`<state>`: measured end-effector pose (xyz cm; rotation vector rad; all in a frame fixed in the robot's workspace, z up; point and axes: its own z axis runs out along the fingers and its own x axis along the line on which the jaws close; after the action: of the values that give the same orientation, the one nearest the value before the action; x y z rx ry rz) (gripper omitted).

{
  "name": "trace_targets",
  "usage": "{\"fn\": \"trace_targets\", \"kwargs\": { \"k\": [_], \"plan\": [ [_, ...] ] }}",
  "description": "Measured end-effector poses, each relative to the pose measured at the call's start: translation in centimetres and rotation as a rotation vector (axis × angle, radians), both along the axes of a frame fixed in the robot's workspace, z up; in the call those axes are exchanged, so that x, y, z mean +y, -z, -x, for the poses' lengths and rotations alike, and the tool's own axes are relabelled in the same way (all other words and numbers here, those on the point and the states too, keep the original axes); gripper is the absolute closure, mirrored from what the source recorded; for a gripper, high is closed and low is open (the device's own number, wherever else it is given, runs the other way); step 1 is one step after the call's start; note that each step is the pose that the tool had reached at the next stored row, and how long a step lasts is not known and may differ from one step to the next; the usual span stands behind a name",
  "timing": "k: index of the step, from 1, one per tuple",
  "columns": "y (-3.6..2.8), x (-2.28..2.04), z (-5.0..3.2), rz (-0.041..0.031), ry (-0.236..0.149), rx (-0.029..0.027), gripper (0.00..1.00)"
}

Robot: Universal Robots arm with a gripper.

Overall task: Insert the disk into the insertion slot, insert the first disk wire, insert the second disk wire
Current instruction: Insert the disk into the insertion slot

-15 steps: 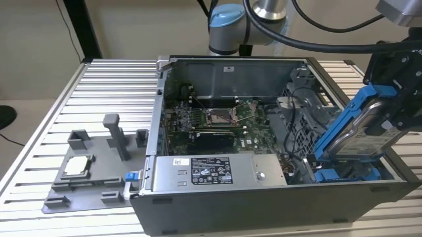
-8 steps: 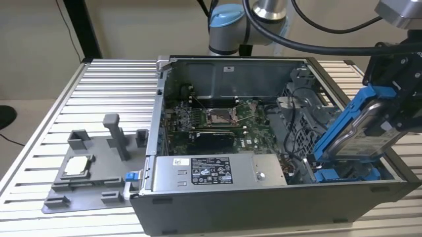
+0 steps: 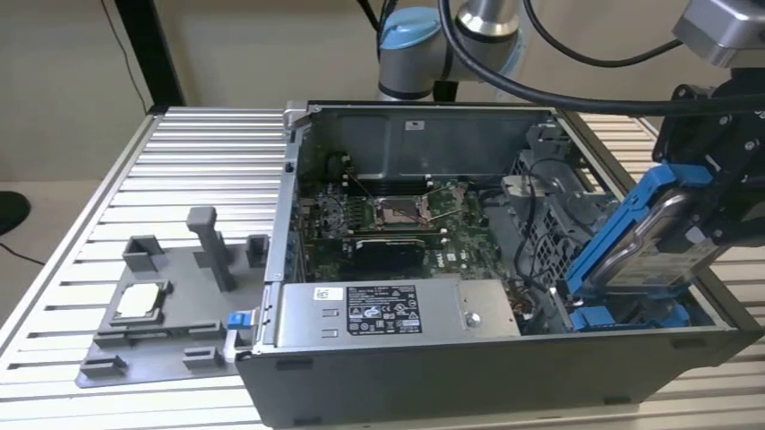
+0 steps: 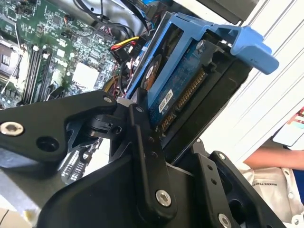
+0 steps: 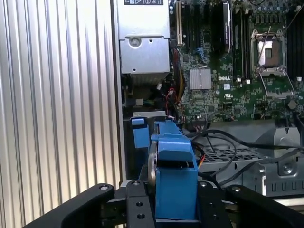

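Observation:
My gripper is shut on the disk, a silver drive in a bright blue carrier. The disk hangs tilted over the open computer case's corner at the exterior view's right. Its lower end is just above the insertion slot, which has blue rails. In the second wrist view, black fingers clamp the disk with its circuit board and connector showing. In the first wrist view, the gripper holds the carrier edge-on above the slot's blue tab. Loose black cables lie beside the bay; I cannot tell which are the disk wires.
Inside the case are the grey power-supply box, the motherboard and a perforated cage. A grey fixture plate with posts sits on the ribbed table at the exterior view's left. A person's sleeve is close by.

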<state>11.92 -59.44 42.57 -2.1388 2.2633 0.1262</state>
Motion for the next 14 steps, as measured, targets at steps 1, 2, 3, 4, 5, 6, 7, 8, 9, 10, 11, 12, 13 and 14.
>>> {"fn": "trace_targets", "kwargs": {
  "k": [1,2,3,4,5,6,7,8,9,10,11,12,13,14],
  "plan": [
    [0.05,0.00,0.00,0.0000,-0.001,0.0000,1.00],
    [0.10,0.00,0.00,0.0000,-0.003,0.0000,1.00],
    [0.16,0.00,0.00,0.0000,-0.004,0.0000,1.00],
    [0.22,0.00,0.00,0.0000,-0.005,0.0000,1.00],
    [0.28,-0.01,0.00,0.0000,-0.006,0.0000,1.00],
    [0.35,-0.01,0.00,0.0000,-0.007,0.0000,1.00],
    [0.42,-0.01,0.00,-0.0001,-0.008,0.0000,1.00],
    [0.49,-0.02,0.00,0.0000,-0.009,0.0000,1.00],
    [0.57,-0.04,0.00,-0.0002,-0.010,0.0000,1.00],
    [0.64,-0.06,0.00,-0.0001,-0.011,0.0000,1.00],
    [0.71,-0.08,0.00,-0.0001,-0.012,0.0000,1.00],
    [0.79,-0.10,0.00,-0.0001,-0.012,0.0000,1.00],
    [0.85,-0.11,0.00,0.0000,-0.013,0.0000,1.00],
    [0.90,-0.12,0.02,0.0003,-0.013,0.0000,1.00]
  ]
}}
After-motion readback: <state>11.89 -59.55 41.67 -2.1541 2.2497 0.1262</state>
